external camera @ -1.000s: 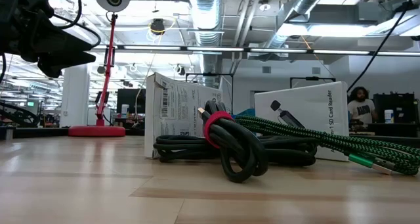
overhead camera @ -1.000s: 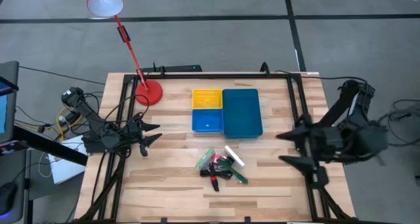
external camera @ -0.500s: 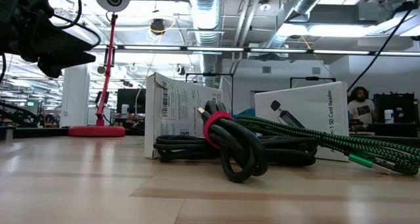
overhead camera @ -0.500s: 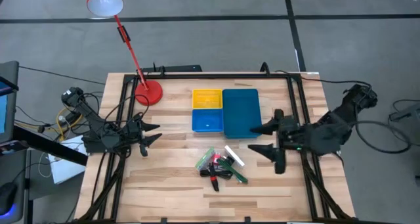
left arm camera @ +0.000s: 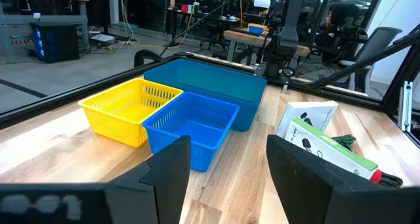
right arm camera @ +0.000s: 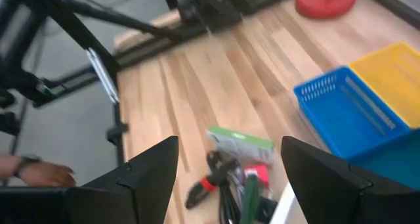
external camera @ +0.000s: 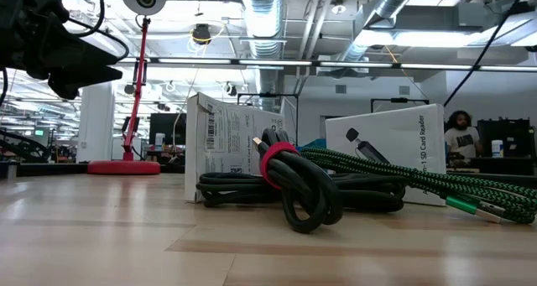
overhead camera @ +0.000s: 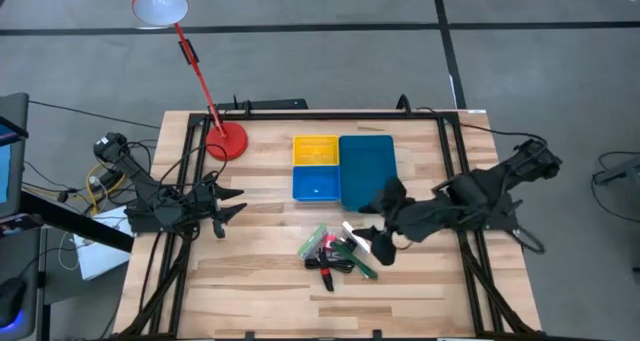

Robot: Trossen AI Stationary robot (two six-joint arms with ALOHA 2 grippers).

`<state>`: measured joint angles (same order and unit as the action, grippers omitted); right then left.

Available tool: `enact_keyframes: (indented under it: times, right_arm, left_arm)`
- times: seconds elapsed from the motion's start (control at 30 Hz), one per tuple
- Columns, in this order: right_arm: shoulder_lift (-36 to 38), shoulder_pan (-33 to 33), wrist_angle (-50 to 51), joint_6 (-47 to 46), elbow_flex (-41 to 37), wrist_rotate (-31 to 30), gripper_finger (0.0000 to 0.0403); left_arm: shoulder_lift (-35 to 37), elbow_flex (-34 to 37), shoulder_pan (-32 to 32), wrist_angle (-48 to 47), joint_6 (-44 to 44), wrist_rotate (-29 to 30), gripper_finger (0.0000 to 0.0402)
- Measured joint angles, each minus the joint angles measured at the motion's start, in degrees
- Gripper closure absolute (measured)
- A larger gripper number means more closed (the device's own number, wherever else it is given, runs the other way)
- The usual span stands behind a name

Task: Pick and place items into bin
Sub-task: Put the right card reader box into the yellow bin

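Items (overhead camera: 335,253) piled mid-surface, none in bin (overhead camera: 368,171) yet. My right hand (overhead camera: 378,228) released, over pile's right side; next: drop, grasp one. Left hand (overhead camera: 226,205) released, waits by left edge.

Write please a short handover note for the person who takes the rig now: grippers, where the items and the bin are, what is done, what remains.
Right gripper: open, holding nothing, above the right edge of the item pile.
Left gripper: open, empty, waiting at the table's left side.
Bin: at the table's far centre; teal, yellow and blue compartments look empty.
Done: nothing placed.
Left: all items, including the white box, green cord and black cable.
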<state>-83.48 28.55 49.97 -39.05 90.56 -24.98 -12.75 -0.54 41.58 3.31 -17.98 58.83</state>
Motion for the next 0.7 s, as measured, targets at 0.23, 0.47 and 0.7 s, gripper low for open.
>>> enact_keyframes:
  times: [0.23,0.47,0.7]
  right_arm:
    - [-4.78,-1.92,9.93,-6.44,1.21,3.29,0.0137]
    - [-9.17,-2.11,13.10,-10.12,1.19,5.67,0.0137]
    - [-12.21,-2.61,15.43,-12.62,1.17,6.92,0.0137]
  left_arm:
    - [0.00,0.00,0.02,0.02,0.00,0.00,0.0212]
    - [0.00,0.01,0.01,0.01,0.00,0.01,0.0212]
    - [0.00,0.00,0.00,0.00,0.00,0.02,0.0212]
